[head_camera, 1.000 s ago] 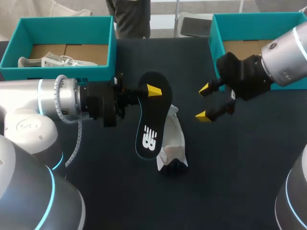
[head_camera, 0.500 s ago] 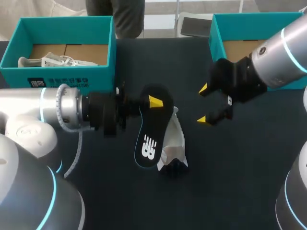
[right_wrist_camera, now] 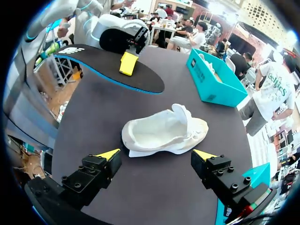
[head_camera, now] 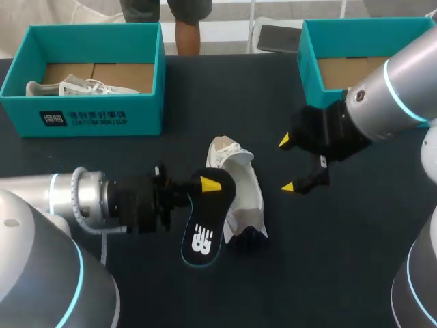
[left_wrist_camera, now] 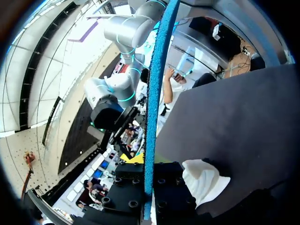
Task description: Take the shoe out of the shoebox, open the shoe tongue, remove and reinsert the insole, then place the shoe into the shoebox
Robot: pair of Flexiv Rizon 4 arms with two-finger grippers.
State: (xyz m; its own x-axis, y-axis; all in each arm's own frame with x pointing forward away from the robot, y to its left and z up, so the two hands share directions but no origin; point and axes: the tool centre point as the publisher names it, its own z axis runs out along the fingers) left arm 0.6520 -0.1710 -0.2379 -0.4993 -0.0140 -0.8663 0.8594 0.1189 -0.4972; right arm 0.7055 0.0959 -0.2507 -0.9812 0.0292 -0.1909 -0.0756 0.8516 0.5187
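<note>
My left tool [head_camera: 209, 186] is clamped on the black insole [head_camera: 202, 236], centre frame. My right tool [head_camera: 289, 164] hangs wide apart, touching nothing, right of the white, open-mouthed shoe [head_camera: 246, 198].

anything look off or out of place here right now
Only the black insole: it's out of the white shoe, pinched in the left hand and held tilted in the air next to it. Nothing looks spilled or damaged.
</note>
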